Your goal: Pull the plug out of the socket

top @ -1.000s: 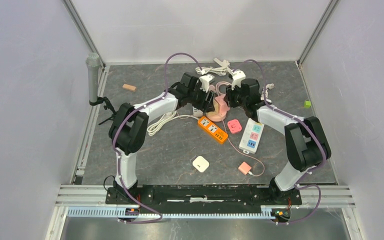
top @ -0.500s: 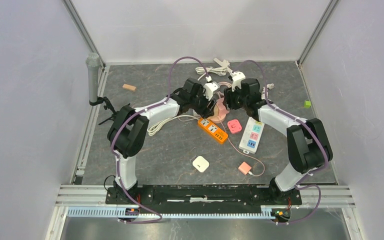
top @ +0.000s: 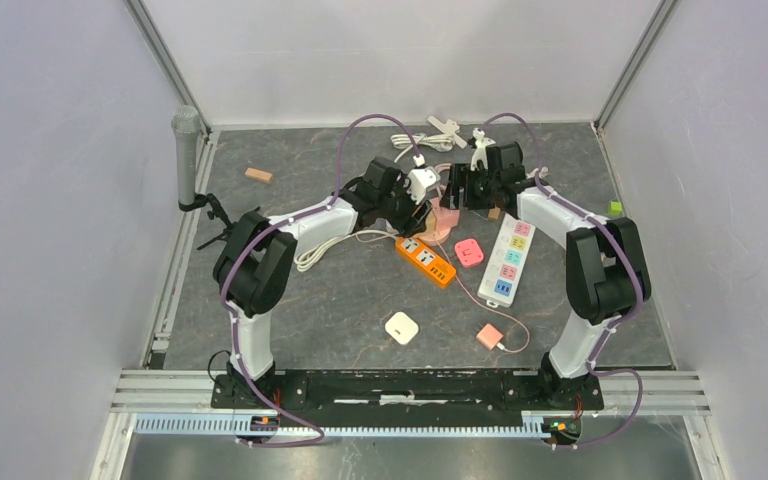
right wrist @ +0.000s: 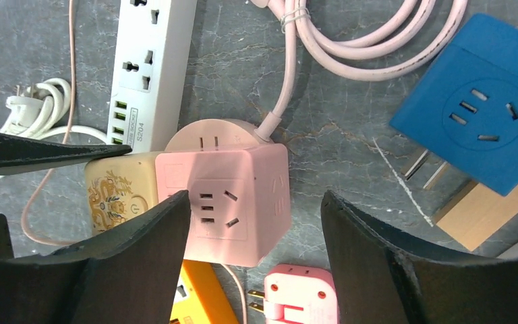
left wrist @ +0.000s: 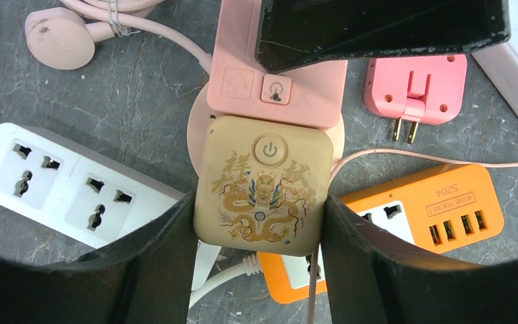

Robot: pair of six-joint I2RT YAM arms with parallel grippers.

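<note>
Room: pink cube socket (right wrist: 233, 196) is sitting hemmed in, orange strip (left wrist: 411, 209) and white strip (left wrist: 67, 185) crowding just beside it | Left gripper (left wrist: 260, 202) is reaching down, clamping the gold plug (left wrist: 262, 172) by its sides, plug butting against the socket | Right gripper (right wrist: 256, 202) is hanging over the socket, jaws gaping, gripping nothing

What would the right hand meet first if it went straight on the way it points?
Probably the pink cube, centred in the open right hand; depth is unclear.

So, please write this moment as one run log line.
left gripper: shut on gold plug | right gripper: open over pink socket cube | gold plug: touching cube
</note>
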